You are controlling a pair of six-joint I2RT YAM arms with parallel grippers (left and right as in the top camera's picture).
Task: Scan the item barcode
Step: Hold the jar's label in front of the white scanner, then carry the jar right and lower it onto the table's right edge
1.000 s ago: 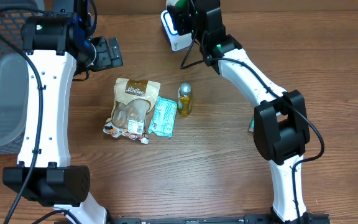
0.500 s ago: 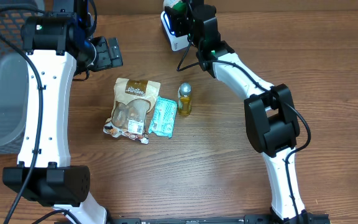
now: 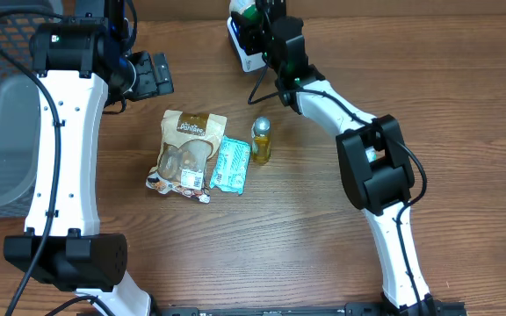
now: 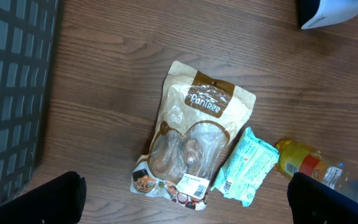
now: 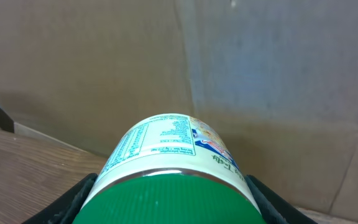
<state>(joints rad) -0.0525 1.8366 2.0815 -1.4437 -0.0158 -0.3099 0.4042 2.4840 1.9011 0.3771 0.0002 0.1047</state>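
Item: green-lidded jar (image 5: 166, 149), clamped in R gripper (image 5: 173, 208), far centre at scanner (image 3: 240, 46). Scan prob. underway, unconfirmed.
L gripper (image 3: 152, 75): spread wide, empty.
Pouch (image 3: 187, 149), packet (image 3: 231, 164), bottle (image 3: 261, 140): on table (image 3: 323, 246), pending.

Table (image 3: 262, 237) is seen as brown wood grain, smooth, low sheen. Snack pouch (image 4: 194, 140) is noted as glossy plastic film with a clear window; teal packet (image 4: 246, 167) as crinkled shiny film. Bottle (image 4: 303, 163) is taken as clear plastic. Canister (image 5: 169, 146), lower centre, is wrapped in a glossy printed label, with lid (image 5: 173, 199) in smooth green plastic. Backdrop (image 5: 260, 74) is matt cardboard
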